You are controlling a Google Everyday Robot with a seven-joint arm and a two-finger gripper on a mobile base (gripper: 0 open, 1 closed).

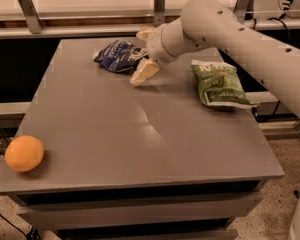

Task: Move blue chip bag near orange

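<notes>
The blue chip bag lies crumpled at the far middle of the grey table. The orange sits at the table's near left corner, far from the bag. My gripper is at the bag's right end, low over the table. It is open, with one cream finger on the near side and the other finger on the far side. The bag's right edge lies between them. My white arm reaches in from the upper right.
A green chip bag lies flat at the right of the table, under my arm. A rail and shelf run behind the table's far edge. The floor drops off on the left, right and front.
</notes>
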